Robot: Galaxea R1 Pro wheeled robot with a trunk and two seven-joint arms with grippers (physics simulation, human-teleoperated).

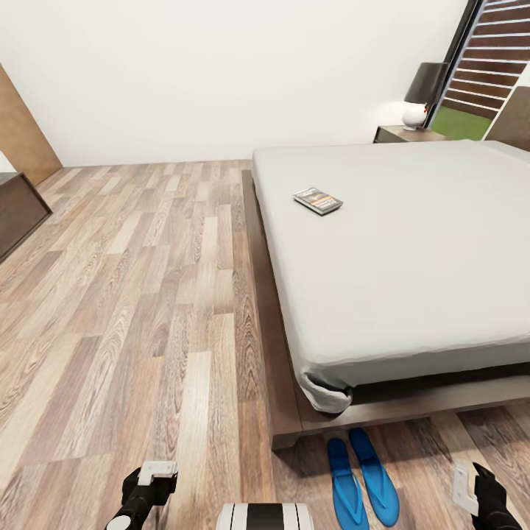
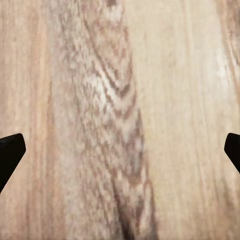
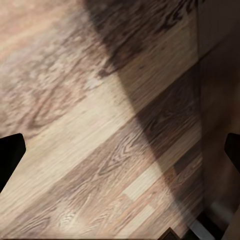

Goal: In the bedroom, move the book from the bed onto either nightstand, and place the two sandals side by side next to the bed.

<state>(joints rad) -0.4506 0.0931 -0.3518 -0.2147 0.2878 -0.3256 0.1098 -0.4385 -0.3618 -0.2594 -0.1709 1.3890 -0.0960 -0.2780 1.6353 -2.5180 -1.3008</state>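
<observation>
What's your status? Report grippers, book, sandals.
Left gripper and right gripper open, empty, over floor. Book on bed. Sandals side by side at bed's foot. Nothing blocking.

Even, bright, soft light fills the room; a dark shadow lies under the bed edge on the floor. Both wrist views are blurry.

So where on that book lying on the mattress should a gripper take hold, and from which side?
The book lies flat on the bed, well in from its left edge and skewed to it. Probably best to come from above, fingers closing across its shorter width near the middle: flat and thin, it offers only its edges. Both grippers, left and right, hang open over the floor.
</observation>
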